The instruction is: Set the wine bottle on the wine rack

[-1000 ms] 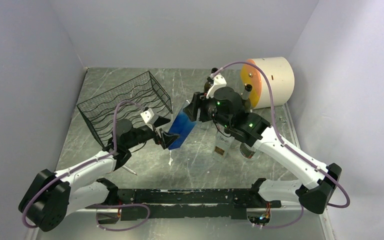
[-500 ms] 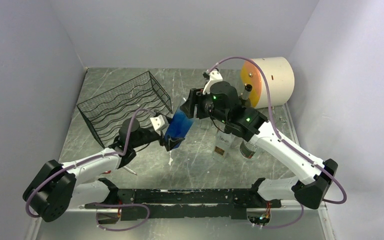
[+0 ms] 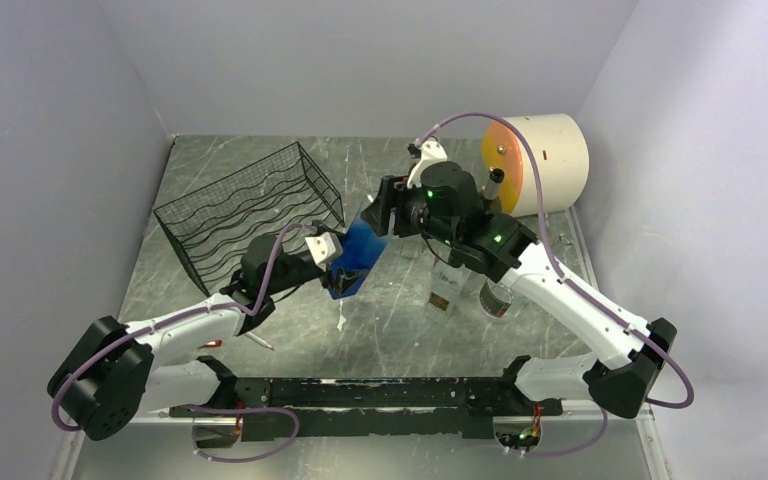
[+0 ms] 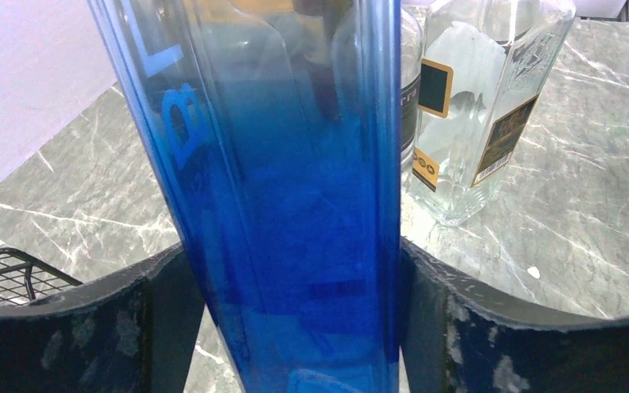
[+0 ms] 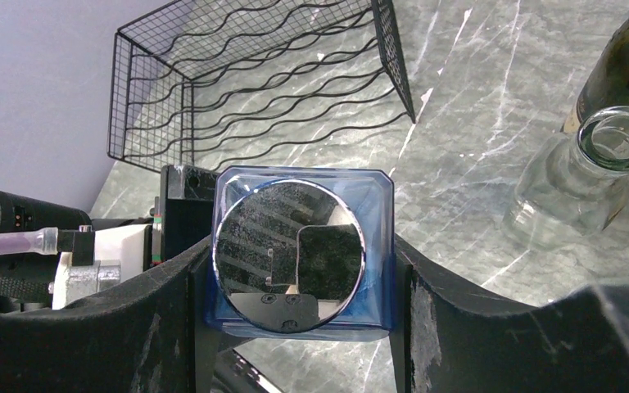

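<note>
The wine bottle is square and blue with a mirrored silver cap, held tilted above the table between both arms. My right gripper is shut on its cap end; in the right wrist view the fingers press both sides of the bottle. My left gripper is shut on its lower body; in the left wrist view the fingers touch both sides of the bottle. The black wire wine rack stands at the back left, apart from the bottle, and shows in the right wrist view.
Two clear bottles stand under my right arm, with dark bottles behind. A white drum with an orange face lies at the back right. The clear square bottle and an open clear bottle are close.
My left gripper has stayed at the blue bottle and closed on its lower body. My right gripper has barely moved, and the bottle's tilt is about the same.
</note>
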{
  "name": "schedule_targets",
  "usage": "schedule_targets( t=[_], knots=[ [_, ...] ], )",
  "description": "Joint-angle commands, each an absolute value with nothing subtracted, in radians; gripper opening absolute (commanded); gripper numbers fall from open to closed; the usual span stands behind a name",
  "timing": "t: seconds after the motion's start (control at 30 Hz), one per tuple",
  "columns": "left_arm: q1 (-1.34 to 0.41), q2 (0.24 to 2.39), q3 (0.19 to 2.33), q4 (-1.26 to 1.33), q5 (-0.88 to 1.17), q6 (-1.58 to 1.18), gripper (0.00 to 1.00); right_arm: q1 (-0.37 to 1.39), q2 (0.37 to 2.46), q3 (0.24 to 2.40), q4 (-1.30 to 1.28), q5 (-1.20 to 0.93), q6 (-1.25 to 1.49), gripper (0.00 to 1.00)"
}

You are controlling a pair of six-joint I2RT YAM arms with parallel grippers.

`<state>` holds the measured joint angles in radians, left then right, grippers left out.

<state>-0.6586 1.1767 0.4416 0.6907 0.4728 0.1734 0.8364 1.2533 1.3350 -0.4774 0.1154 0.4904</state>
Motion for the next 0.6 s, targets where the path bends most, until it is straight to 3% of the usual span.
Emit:
schedule_targets(
  t=[0.0,0.1,0.27,0.4,0.5,0.57],
  knots=[
    [-0.664,1.155,0.443,0.759,0.464,0.199,0.76,0.835,1.191,1.401,-0.362,0.065,0.528,0.31],
    [-0.664,1.151,0.460,0.743,0.461,0.207,0.73,0.835,1.177,1.388,-0.352,0.050,0.534,0.33],
    [-0.663,1.178,0.481,0.721,0.472,0.192,0.88,0.835,1.161,1.382,-0.337,0.033,0.539,0.32],
    [-0.664,1.187,0.459,0.752,0.484,0.177,0.88,0.835,1.146,1.365,-0.320,0.018,0.553,0.32],
    [-0.664,1.179,0.469,0.742,0.474,0.189,0.72,0.835,1.138,1.360,-0.328,0.022,0.561,0.33],
    [-0.664,1.173,0.484,0.735,0.460,0.211,0.39,0.835,1.137,1.367,-0.354,0.031,0.564,0.39]
  ],
)
